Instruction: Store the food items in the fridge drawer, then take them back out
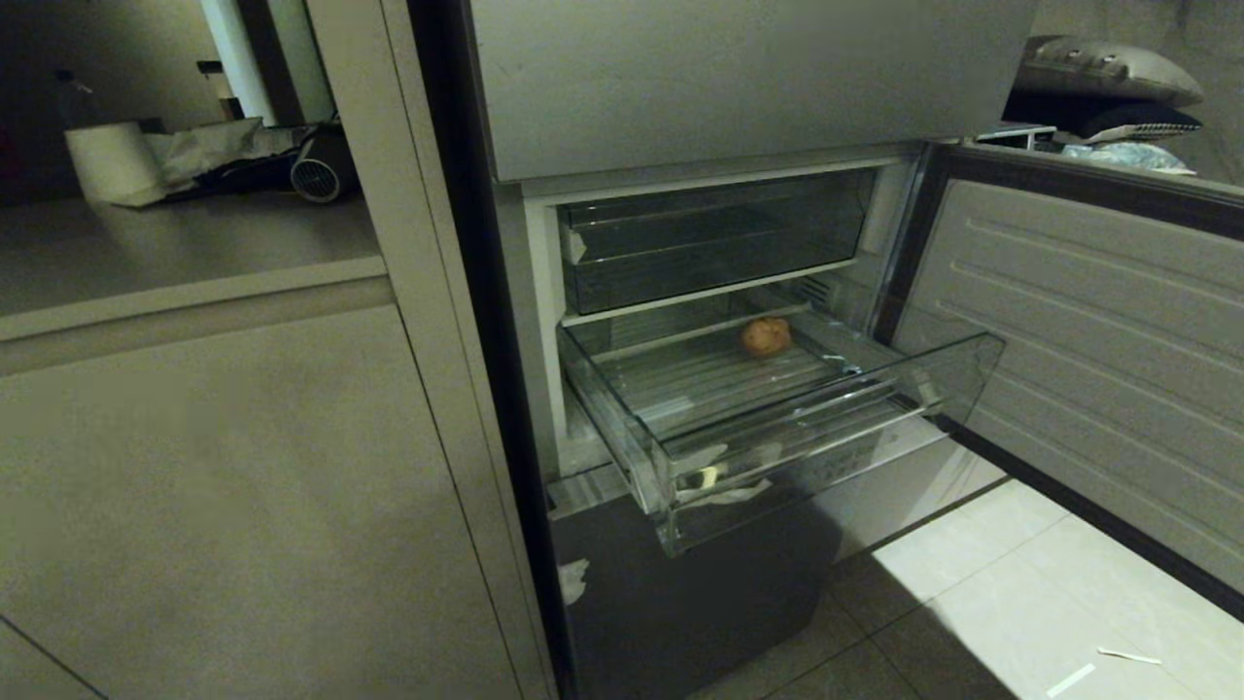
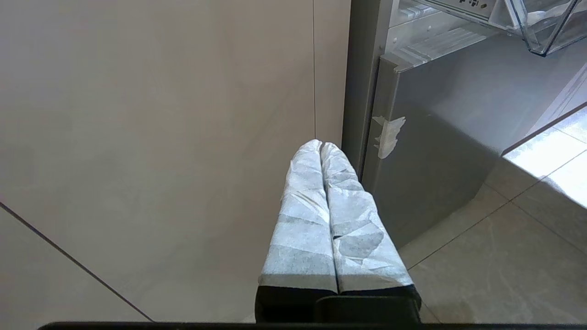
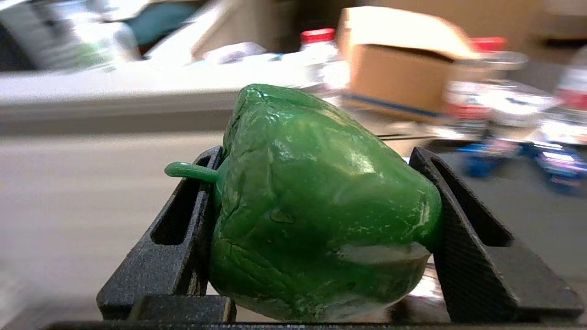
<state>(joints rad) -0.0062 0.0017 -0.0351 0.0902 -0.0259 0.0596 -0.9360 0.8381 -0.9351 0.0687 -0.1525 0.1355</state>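
My right pincer (image 3: 321, 215) is clamped on the glossy green pepper-shaped lump (image 3: 316, 206), its two black fingers (image 3: 183, 229) standing wide because the lump fills the whole gap between them; the short stem pokes out past one finger. Beyond the lump the surroundings are a smear of a cardboard box (image 3: 399, 68) and red-capped bottles (image 3: 316, 46), so I judge this pincer is well away from the fridge, and it does not show in the head view at all.

The wide clear plastic fridge drawer (image 1: 826, 437) is pulled out, and the small orange-brown rounded lump (image 1: 766, 335) sits alone on its ridged floor toward the back. The pepper is out in my grip while the orange lump lies inside, so one item is either not yet stored or already retrieved; I cannot tell which half of the job this is.

My left pincer (image 2: 323, 183) hangs parked low beside the grey steel fridge panel (image 2: 435, 137), its white-wrapped fingers (image 2: 302, 215) pressed together with nothing between them.
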